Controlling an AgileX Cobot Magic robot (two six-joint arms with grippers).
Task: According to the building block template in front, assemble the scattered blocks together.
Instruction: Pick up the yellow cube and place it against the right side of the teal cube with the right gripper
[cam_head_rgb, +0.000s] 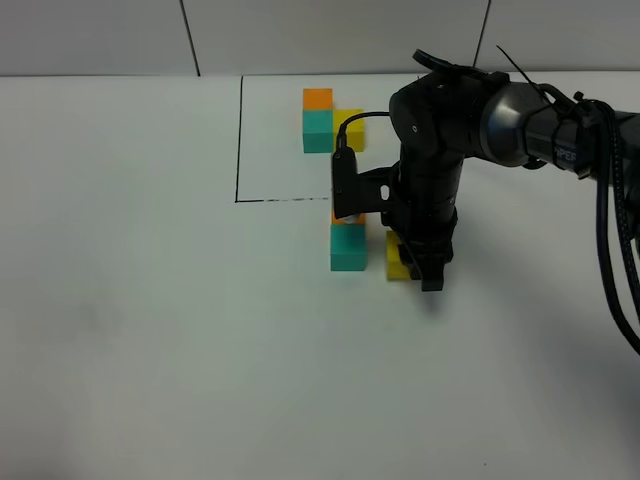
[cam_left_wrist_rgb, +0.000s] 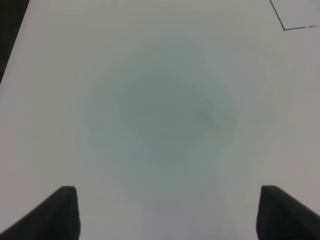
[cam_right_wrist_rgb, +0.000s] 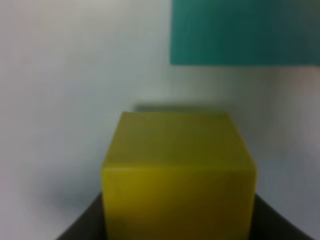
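Inside the thin black frame (cam_head_rgb: 240, 140) at the back sits the building block template (cam_head_rgb: 330, 120): orange, teal and yellow cubes joined in an L. In front of the frame stand the scattered blocks. The loose teal cube (cam_head_rgb: 348, 247) has an orange cube (cam_head_rgb: 338, 216) behind it, mostly hidden by my right arm's camera. The loose yellow cube (cam_head_rgb: 397, 260) sits a small gap to the right of the teal one. My right gripper (cam_head_rgb: 428, 272) is shut, low on the table right against the yellow cube (cam_right_wrist_rgb: 177, 175); its dark fingers (cam_right_wrist_rgb: 82, 227) partly cover it. My left gripper (cam_left_wrist_rgb: 167, 215) is open over bare table.
The white table (cam_head_rgb: 150, 300) stretches wide to the left and front of the blocks. My right arm (cam_head_rgb: 470, 110) with its cables reaches in from the right edge. A corner of the black frame line (cam_left_wrist_rgb: 285, 25) shows in the left wrist view.
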